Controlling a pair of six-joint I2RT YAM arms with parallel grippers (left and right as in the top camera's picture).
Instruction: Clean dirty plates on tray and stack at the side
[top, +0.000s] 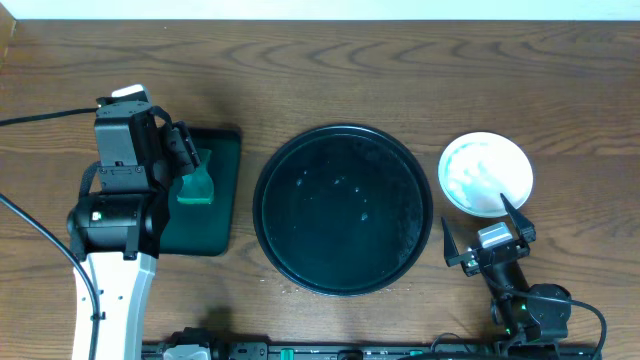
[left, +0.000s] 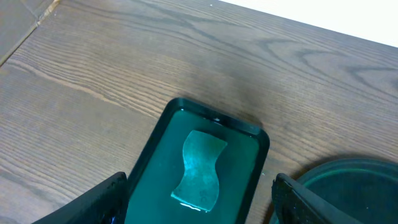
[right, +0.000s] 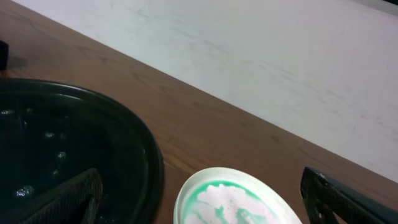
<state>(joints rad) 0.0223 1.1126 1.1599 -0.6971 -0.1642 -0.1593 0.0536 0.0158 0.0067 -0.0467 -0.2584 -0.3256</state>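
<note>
Just ahead of our open right gripper (top: 476, 215) sit the plates (top: 486, 173): stiff, light, likely slick; we would pinch the rim. Left gripper (left: 200, 204) hangs open above the sponge (left: 200, 167).

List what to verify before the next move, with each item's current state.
1. Black tray holds no plates: ok.
2. Plate sits right of the black tray, off it: ok.
3. Plate face clean: not ok, green smear shows.
4. Number of plates stacked there: cannot tell.
5. Sponge lies on the green tray, unheld: ok.
6. Left jaws and right jaws open, empty: ok.
</note>
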